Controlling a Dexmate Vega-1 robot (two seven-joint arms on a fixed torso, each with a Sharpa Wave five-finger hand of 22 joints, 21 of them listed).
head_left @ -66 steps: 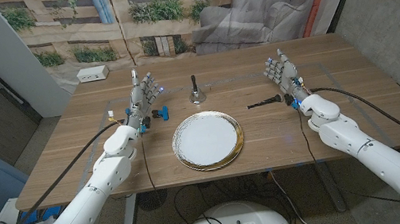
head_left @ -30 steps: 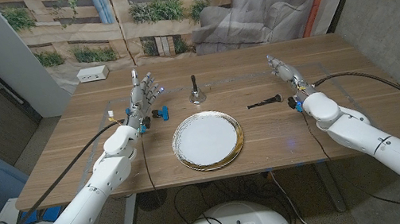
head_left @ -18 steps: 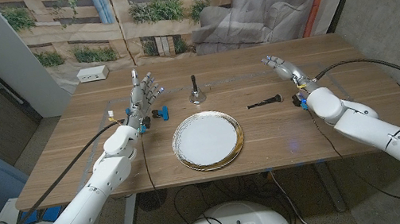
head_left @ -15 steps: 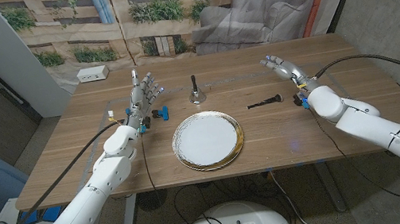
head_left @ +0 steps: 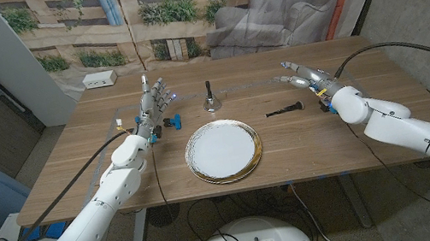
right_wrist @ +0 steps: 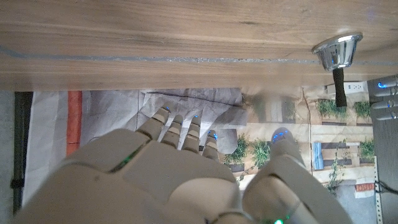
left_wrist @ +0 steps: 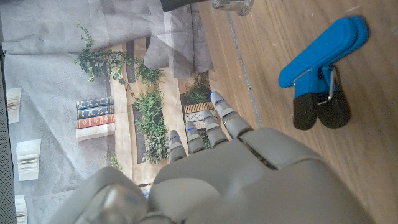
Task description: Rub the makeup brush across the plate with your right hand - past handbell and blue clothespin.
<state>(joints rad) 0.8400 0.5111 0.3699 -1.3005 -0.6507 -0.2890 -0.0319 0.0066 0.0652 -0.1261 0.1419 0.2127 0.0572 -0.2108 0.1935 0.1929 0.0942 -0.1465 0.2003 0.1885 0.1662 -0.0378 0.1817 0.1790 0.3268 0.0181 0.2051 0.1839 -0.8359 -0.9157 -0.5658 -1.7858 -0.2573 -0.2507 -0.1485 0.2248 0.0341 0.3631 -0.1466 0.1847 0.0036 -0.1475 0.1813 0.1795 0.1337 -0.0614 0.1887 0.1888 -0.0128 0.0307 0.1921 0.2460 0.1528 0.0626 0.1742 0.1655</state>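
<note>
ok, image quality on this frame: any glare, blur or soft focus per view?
Head view: even light, sharp; mild sheen on the plate, right hand slightly soft. Left wrist view: blue clothespin crisp, left hand close to the lens and a bit soft. Right wrist view: bright highlight on the handbell; hand close up and soft.

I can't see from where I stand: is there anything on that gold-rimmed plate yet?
Nothing lies on the plate; its white face is bare. The makeup brush is on the table beside it, untouched, with the right hand beyond it. What is under the plate is covered.
</note>
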